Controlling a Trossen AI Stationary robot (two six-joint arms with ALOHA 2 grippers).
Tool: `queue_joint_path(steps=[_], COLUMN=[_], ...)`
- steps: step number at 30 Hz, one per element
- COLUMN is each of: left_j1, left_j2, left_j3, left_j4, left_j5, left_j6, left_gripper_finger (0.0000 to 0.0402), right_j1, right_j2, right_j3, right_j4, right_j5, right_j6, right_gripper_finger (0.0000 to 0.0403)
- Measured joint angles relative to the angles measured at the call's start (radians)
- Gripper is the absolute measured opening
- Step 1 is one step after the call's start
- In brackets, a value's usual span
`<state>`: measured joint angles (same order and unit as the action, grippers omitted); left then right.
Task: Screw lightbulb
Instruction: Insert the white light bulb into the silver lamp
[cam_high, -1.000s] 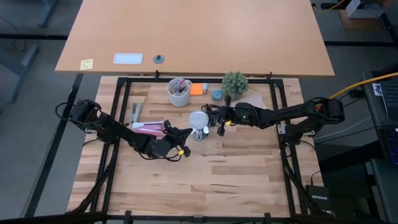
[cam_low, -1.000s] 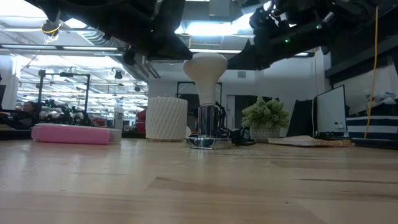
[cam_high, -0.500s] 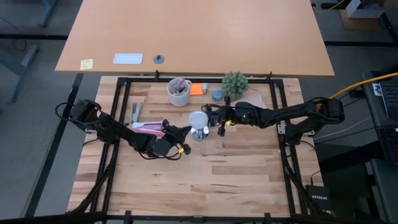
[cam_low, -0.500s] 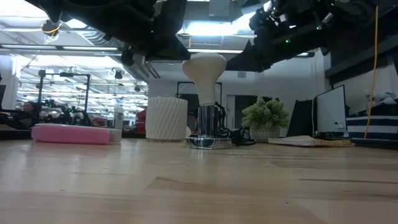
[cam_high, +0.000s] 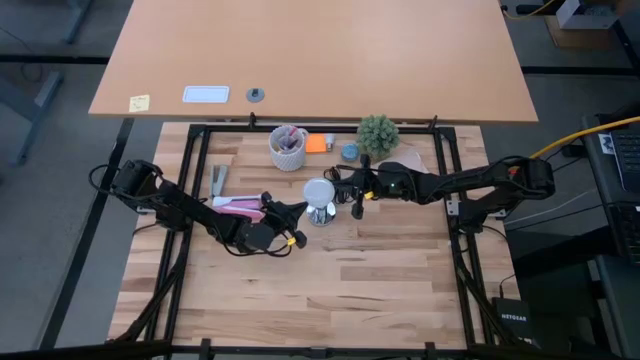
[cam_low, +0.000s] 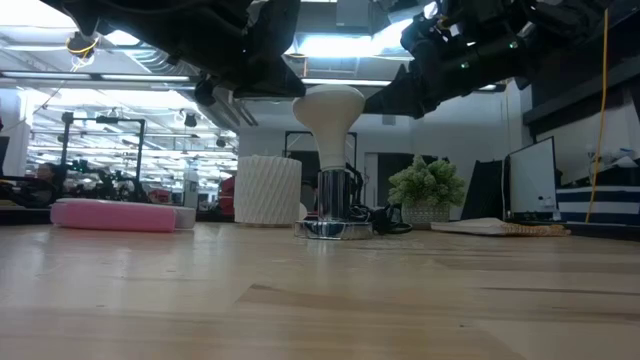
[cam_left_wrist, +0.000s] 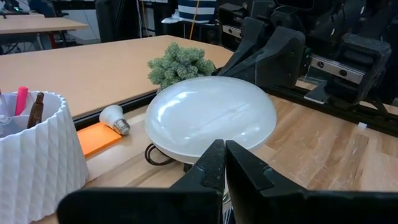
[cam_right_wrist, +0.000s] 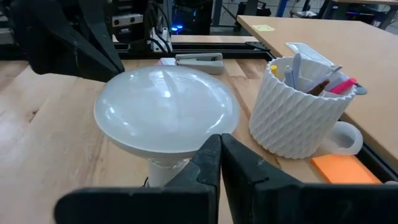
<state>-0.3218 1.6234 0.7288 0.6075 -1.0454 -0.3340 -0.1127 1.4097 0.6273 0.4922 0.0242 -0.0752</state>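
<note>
Both end effectors, left (cam_high: 300, 209) and right (cam_high: 353, 197), pressed together, flank the lightbulb (cam_high: 318, 192); spread, grip evenly, and twist gently.

White ribbed cup (cam_high: 288, 148) holds pens, at the table's far edge. Orange sticky pad (cam_high: 317, 143) lies just beside it; a small spare bulb (cam_left_wrist: 114, 118) rests against the pad. Small green plant (cam_high: 378, 130) stands further along the same edge. Pink flat object (cam_low: 117, 215) lies on the wooden table (cam_high: 380, 270). Yellow note (cam_high: 139, 102) and white card (cam_high: 206, 95) sit on the tan desk beyond.
</note>
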Motion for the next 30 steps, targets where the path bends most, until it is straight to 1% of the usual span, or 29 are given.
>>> queue_joint_path(steps=[5,9,15,22,30], left_j1=[0.0,-0.001,-0.001,0.001,0.005], left_j2=[0.0,0.0,0.0,0.0,0.0], left_j3=[0.0,0.0,0.0,0.0,0.0], left_j4=[-0.014,-0.024,-0.026,-0.028,-0.03], left_j5=[-0.002,-0.021,-0.033,-0.053,-0.078], left_j6=[-0.002,-0.009,-0.008,-0.005,0.0], left_gripper_finger=[0.0005,0.0005,0.0005,0.0005,0.0005], right_j1=[0.012,0.024,0.028,0.036,0.05], right_j2=[-0.001,-0.001,0.0,-0.017,-0.057], right_j3=[0.0,0.0,0.0,0.0,-0.003], right_j4=[-0.002,-0.002,-0.003,-0.029,-0.074], right_j5=[-0.01,-0.003,0.009,0.008,-0.044], right_j6=[0.0,0.0,0.0,0.015,0.024], right_gripper_finger=[0.0005,0.0012,0.0004,0.001,0.0006])
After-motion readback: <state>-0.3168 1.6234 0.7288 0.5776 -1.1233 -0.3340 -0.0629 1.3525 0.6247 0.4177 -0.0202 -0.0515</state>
